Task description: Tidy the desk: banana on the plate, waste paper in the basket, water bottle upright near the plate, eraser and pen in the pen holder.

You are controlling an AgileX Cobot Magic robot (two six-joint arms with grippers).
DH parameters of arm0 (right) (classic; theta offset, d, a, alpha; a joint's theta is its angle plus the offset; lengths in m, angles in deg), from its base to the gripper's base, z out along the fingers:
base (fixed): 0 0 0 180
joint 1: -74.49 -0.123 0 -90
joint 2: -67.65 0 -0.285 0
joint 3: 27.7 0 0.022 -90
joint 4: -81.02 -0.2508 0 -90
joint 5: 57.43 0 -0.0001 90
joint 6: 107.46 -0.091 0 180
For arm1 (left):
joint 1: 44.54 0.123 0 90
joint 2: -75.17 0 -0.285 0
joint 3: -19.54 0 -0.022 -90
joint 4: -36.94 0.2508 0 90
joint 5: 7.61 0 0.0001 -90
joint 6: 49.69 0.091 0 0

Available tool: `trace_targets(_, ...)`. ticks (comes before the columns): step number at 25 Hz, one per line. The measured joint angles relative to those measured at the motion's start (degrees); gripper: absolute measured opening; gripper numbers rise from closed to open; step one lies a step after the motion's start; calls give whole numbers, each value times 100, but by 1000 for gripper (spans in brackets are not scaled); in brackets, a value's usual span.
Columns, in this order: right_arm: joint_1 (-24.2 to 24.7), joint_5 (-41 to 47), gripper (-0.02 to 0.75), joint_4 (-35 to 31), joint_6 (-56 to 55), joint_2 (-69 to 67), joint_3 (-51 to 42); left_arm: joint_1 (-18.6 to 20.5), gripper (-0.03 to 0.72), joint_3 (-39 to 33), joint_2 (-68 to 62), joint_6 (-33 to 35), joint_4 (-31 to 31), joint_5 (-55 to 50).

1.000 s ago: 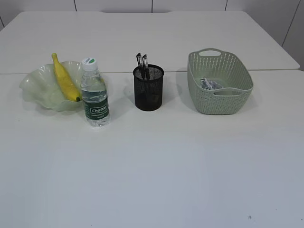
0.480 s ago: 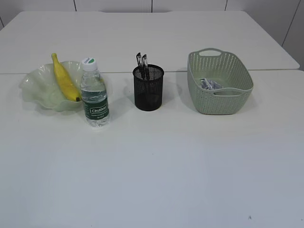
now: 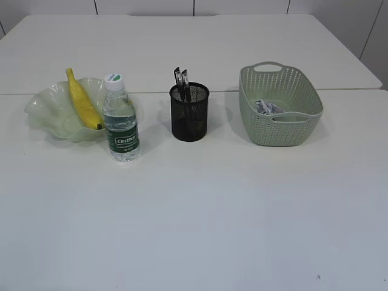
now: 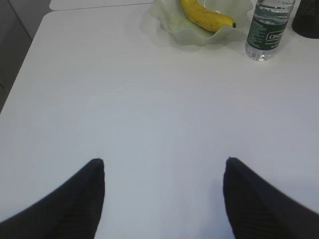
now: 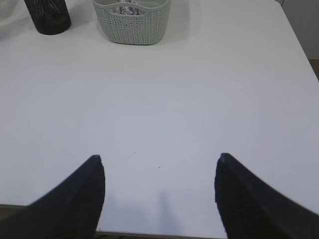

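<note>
**Operator:** White counter (image 3: 200, 212), plain and flat; report item positions.

**Inspector:** Banana (image 3: 82, 103) lies in the pale green plate (image 3: 42, 112) at far left. Water bottle (image 3: 121, 121) stands upright, touching or just beside the plate's right rim. Pen holder (image 3: 190, 115) stands mid-counter with two dark pens (image 3: 181, 77) projecting from its top. Eraser cannot be made out. Basket (image 3: 282, 127) sits at right, with the waste paper (image 3: 267, 108) inside it.

**Operator:** Tool status?

**Inspector:** Left tool (image 4: 164, 164) hangs over bare counter, fingers spread, nothing between them; plate, banana and bottle lie well ahead of it. Right tool (image 5: 159, 159) likewise spread and empty over bare counter, basket and pen holder well ahead.
</note>
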Motion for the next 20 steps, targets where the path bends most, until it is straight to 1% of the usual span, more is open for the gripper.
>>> trace_targets(4, 0, -9, 513, 0, 0, 0, 0, 0, 531, 0, 0, 0, -8, 14)
trace_targets(12, 0, -13, 513, -22, 10, 0, 0, -50, 483, 0, 0, 0, -13, 13)
trace_targets(20, 0, -13, 513, -22, 10, 0, 0, -60, 479, 0, 0, 0, -22, 13)
